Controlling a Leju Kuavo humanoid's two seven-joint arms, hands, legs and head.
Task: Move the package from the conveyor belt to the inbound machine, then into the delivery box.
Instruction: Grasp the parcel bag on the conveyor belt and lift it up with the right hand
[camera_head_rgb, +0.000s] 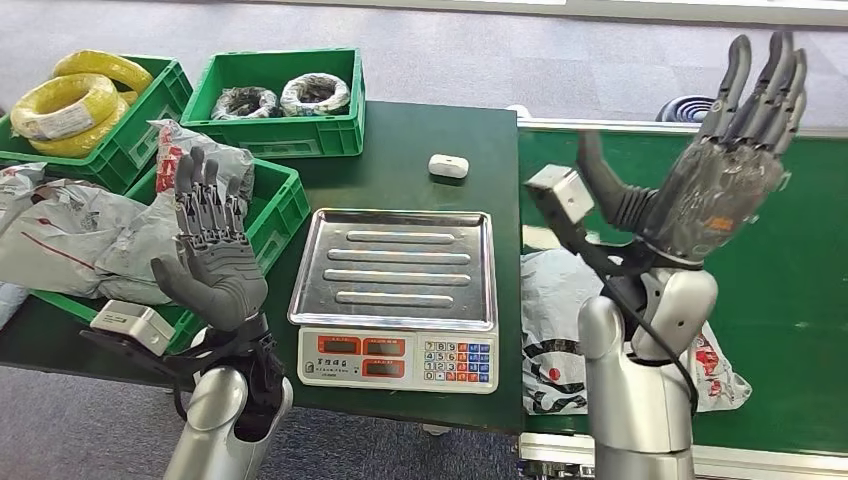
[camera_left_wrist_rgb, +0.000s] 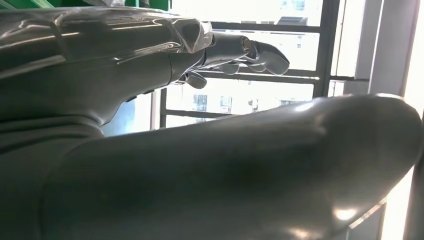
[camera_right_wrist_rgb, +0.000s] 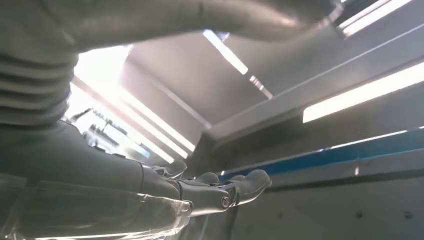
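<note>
Nearest: both arms raised, palms up, fingers straight and spread. Left hand (camera_head_rgb: 212, 250) holds nothing, hovers over near edge of a green crate (camera_head_rgb: 285, 205). Right hand (camera_head_rgb: 725, 150) also holds nothing, up high above the belt (camera_head_rgb: 800, 300). Wrist views look up past the fingers at windows and ceiling lights; no table detail there.

Package (camera_head_rgb: 555, 330): grey-white bag w/ black and red print, lies on the belt's near left end, just right of the scale. Right forearm cuts across its middle, so its full outline is hard to read; one end sticks out to the right of the arm.

Mid: scale (camera_head_rgb: 395, 290) w/ bare steel tray and keypad front, on dark green table (camera_head_rgb: 430, 140). Left crate stuffed w/ grey bags (camera_head_rgb: 70, 235), partly spilling over rim.

Far: small white object (camera_head_rgb: 448, 166) on table, too small to ID. Crate w/ two wrapped coils (camera_head_rgb: 280, 97); crate w/ yellow coils (camera_head_rgb: 70, 100), cut off at frame edge.
</note>
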